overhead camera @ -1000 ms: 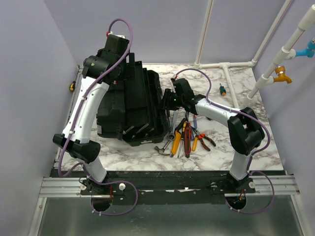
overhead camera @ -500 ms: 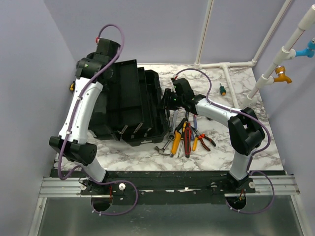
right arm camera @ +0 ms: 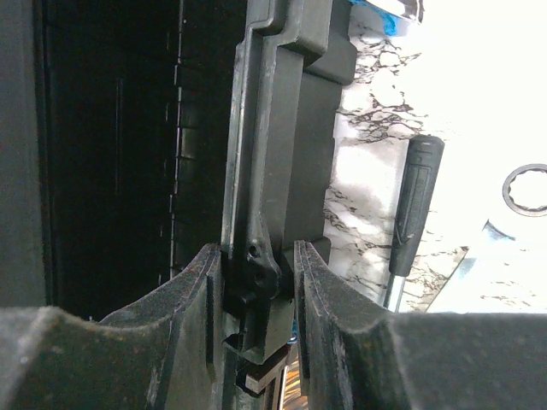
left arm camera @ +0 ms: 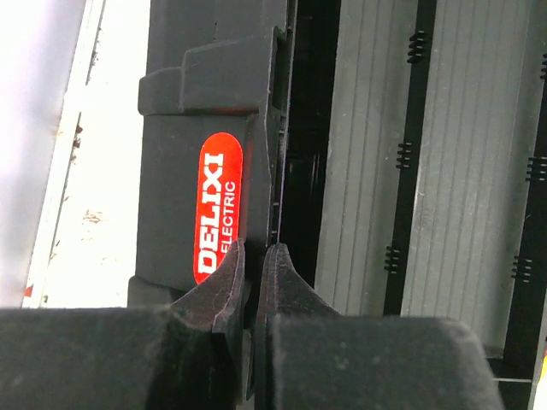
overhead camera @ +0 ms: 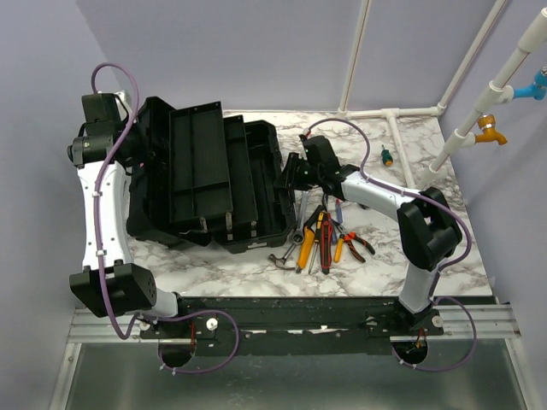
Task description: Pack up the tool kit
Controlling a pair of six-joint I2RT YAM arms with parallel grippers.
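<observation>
The black toolbox (overhead camera: 256,192) lies open at the table's left, with its lid (overhead camera: 201,162) partway over to the left. My left gripper (overhead camera: 141,143) holds the lid's rim. In the left wrist view its jaws (left arm camera: 254,254) are shut beside the red label plate (left arm camera: 220,205), along the lid's rim. My right gripper (overhead camera: 292,175) is shut on the toolbox's right wall (right arm camera: 282,128), clamping a moulded bracket (right arm camera: 256,249). The hand tools (overhead camera: 323,241) lie in a pile right of the box: hammer (overhead camera: 280,259), orange pliers (overhead camera: 350,246), wrenches and screwdrivers.
A small green-handled screwdriver (overhead camera: 386,156) lies alone at the back right. A white pipe frame (overhead camera: 393,114) and a faucet (overhead camera: 489,128) stand behind it. A black-handled screwdriver (right arm camera: 419,188) and a ring wrench (right arm camera: 526,192) lie just right of the right gripper.
The lid has swung from upright partway down to the left and is still held up by my left gripper. My left arm moved left with it and its jaws closed. The right arm has not moved.
</observation>
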